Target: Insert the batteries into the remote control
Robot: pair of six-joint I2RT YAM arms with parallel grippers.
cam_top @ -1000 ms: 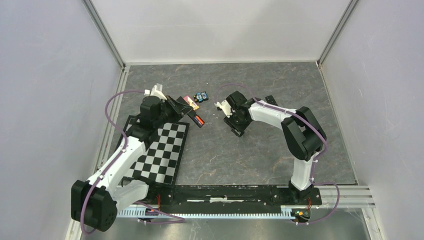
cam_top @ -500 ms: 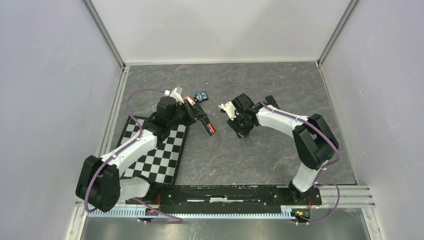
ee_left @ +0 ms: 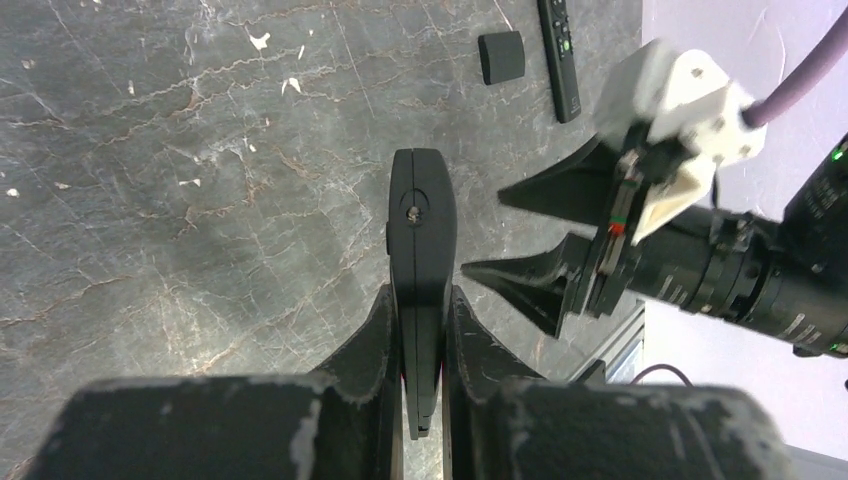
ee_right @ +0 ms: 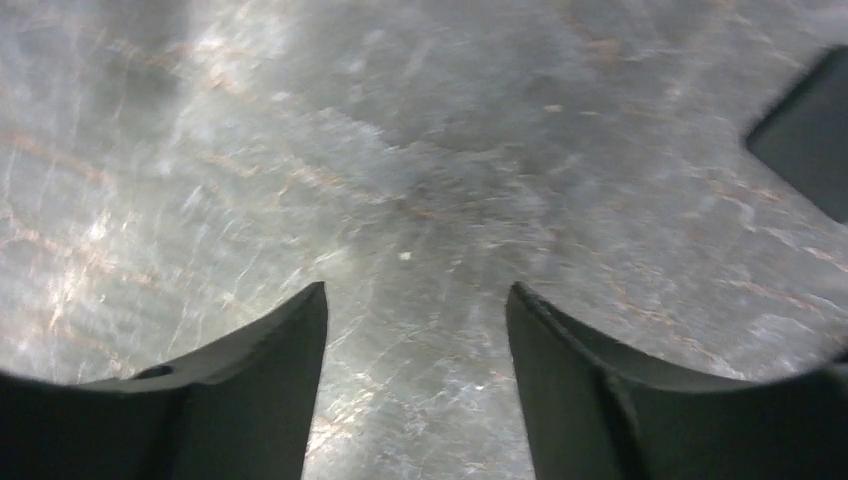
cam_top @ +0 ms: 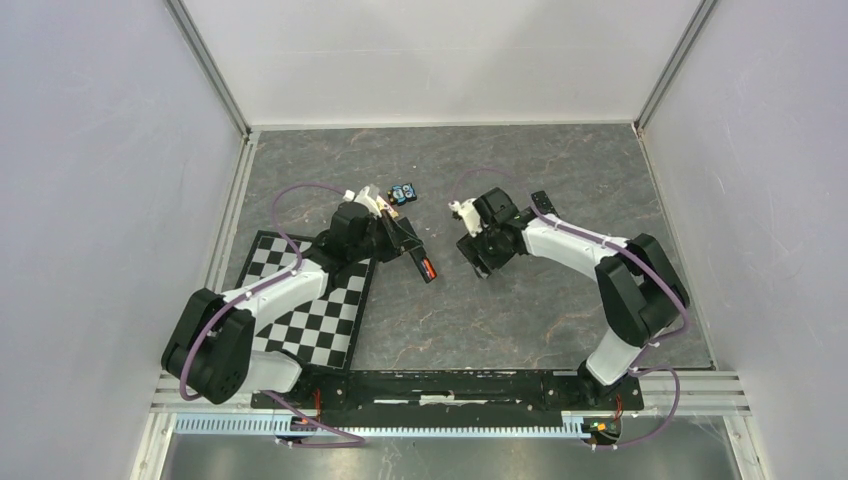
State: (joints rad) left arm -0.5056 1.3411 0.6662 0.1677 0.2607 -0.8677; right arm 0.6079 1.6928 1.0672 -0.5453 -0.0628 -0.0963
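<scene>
My left gripper [cam_top: 410, 250] is shut on a black remote control [cam_top: 420, 260] and holds it edge-up above the grey floor. In the left wrist view the remote [ee_left: 420, 210] sticks out ahead between the fingers [ee_left: 375, 330]. An orange-red patch [cam_top: 430, 270] shows at the remote's near end; I cannot tell whether it is a battery. My right gripper [cam_top: 480, 258] is open and empty just right of the remote; it also shows in the left wrist view [ee_left: 525, 235]. In the right wrist view its fingers [ee_right: 290, 340] frame bare floor. No loose batteries are in view.
A blue-and-black gadget [cam_top: 404, 192] lies behind the left gripper. A checkerboard mat [cam_top: 310, 300] lies at the left under the left arm. A second slim black remote [ee_left: 558, 55] and a small black cover [ee_left: 500, 56] lie further off, near the right arm [cam_top: 543, 203].
My left arm has swung right and down with the remote, bringing it nearer the right gripper. The right gripper has shifted slightly right and is opening wider.
</scene>
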